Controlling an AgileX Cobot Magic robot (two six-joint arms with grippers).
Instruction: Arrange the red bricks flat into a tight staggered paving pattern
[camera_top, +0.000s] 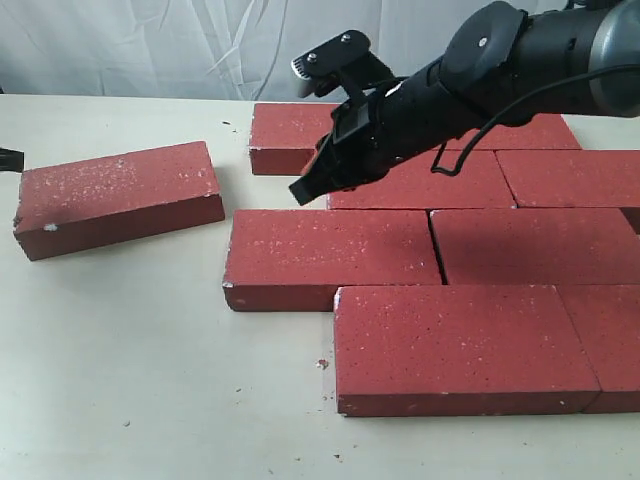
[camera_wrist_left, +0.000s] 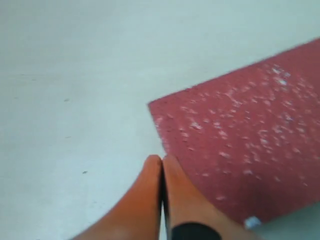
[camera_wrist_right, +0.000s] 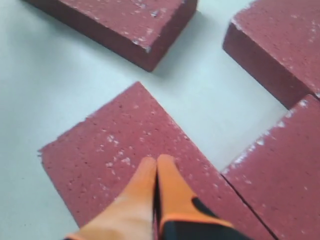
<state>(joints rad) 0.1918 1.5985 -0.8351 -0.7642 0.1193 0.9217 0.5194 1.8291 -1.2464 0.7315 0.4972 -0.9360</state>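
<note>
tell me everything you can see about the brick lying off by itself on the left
The lone brick is a dark-red rectangular block with a rough, white-speckled top and a white chip at one near corner. It lies flat on its broad face on the pale table, skewed relative to the paved rows and separated from them by bare table. In the left wrist view the left gripper, orange fingers together, is above its edge, not touching it.

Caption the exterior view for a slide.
Right gripper, shut, poised over the staggered red bricks; one loose brick lies apart on the table.
</note>
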